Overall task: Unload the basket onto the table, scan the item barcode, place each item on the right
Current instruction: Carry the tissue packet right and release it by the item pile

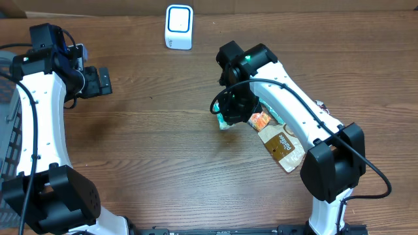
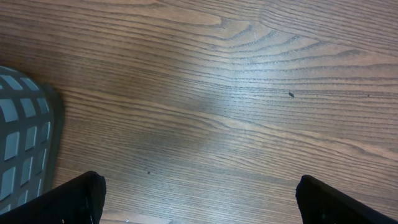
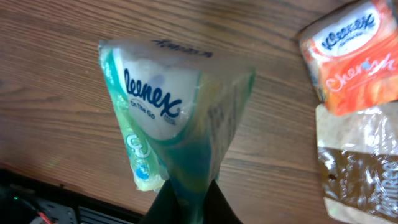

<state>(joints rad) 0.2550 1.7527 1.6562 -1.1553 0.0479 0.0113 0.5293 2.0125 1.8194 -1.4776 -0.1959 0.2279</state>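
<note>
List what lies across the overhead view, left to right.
gray basket → left claw → white scanner → green Kleenex pack in the right claw → orange tissue pack → brown pouch

A: Bright, evenly lit from above?
B: Yes. Soft shadows on the bench (image 1: 163,130), pale sheen in the left wrist view.
A: Sharp?
B: Overhead crisp. Close up, slightly blurred on the tissue pack (image 3: 155,99), glare on its wrap.

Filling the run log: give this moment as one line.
right tool: shut on green-and-white plastic Kleenex tissue pack | left tool: open, empty
</note>
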